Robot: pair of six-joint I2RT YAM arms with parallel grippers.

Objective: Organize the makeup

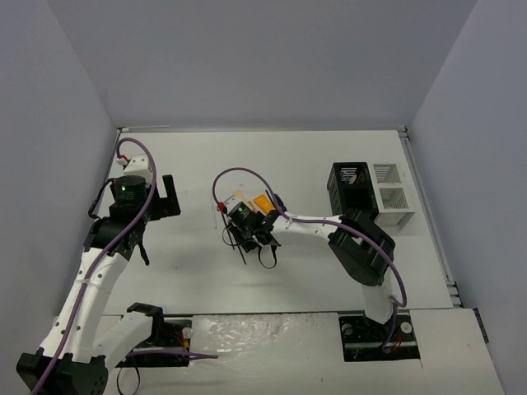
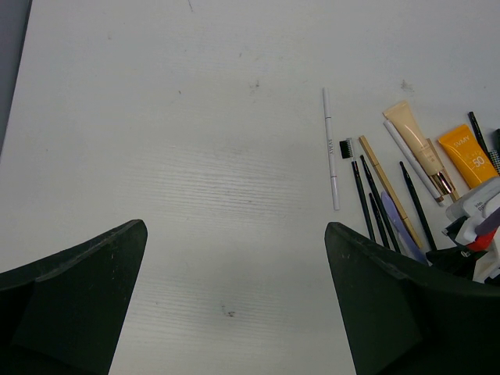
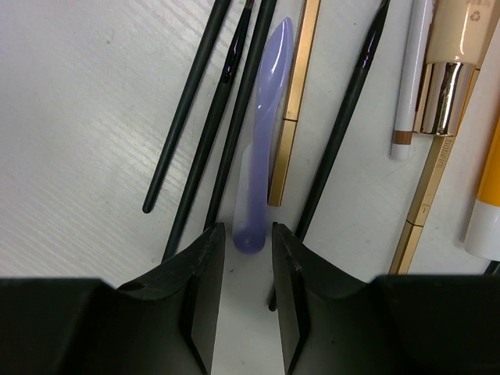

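Lavender tool (image 3: 262, 133) lies on the table (image 3: 78, 94) among black pencils (image 3: 183, 109), its round end between your right gripper's (image 3: 248, 234) parted fingers, apparently untouched; centre and close without snagging a pencil, your left gripper (image 2: 234, 234) hanging open aside.

— How's the feed?
— Bright, even light from above. I see the desk (image 1: 189, 280) nearly washed white in the top view, shadows short and soft.
— And the wrists?
— Sharp on the desk grain. The tube's gold collar (image 3: 445, 98) glints, and my right gripper (image 3: 246, 233) is a dark, soft-edged mass up close.
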